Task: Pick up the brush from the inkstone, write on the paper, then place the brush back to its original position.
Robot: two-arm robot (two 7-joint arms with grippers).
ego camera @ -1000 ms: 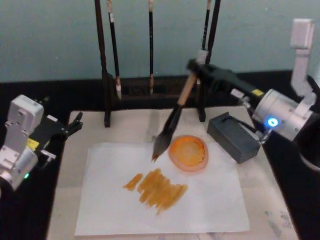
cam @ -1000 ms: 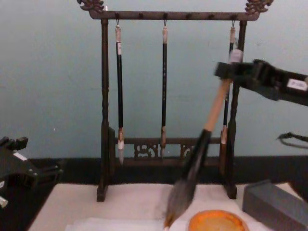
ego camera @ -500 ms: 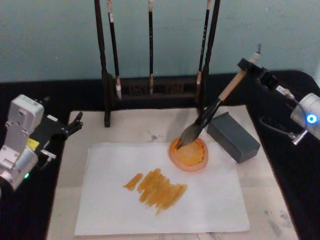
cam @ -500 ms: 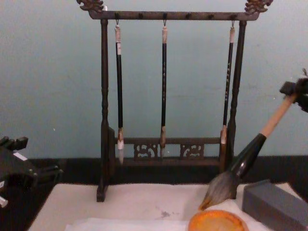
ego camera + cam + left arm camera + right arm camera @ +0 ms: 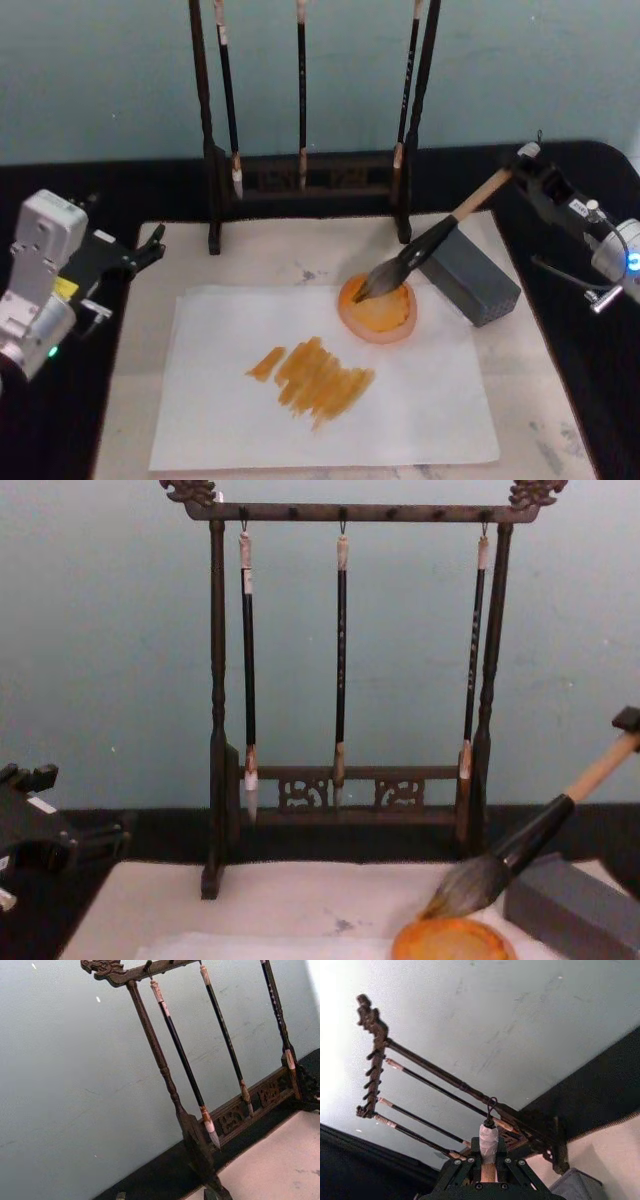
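Observation:
My right gripper (image 5: 530,172) is shut on the top end of the brush (image 5: 478,198), beyond the mat's right edge. The tan handle slants down to the left over the dark grey rectangular inkstone (image 5: 472,277). Its grey bristle tip (image 5: 372,286) touches the far rim of a round orange dish (image 5: 380,312). In the chest view the brush (image 5: 540,835) slopes in from the right, its tip at the dish (image 5: 452,940). The right wrist view has the brush's white-capped end (image 5: 489,1139) between my fingers. The paper (image 5: 220,410) carries orange strokes (image 5: 312,375). My left gripper (image 5: 152,245) hangs open at the mat's left edge.
A dark wooden rack (image 5: 300,175) with three thin hanging brushes stands at the back of the beige mat (image 5: 260,255); its right post (image 5: 405,215) is close behind the dish. Black tabletop (image 5: 580,400) surrounds the mat.
My right arm swung the brush to the right, from above the paper to the orange dish, then drew back and lowered the handle toward the inkstone. The left arm stayed still.

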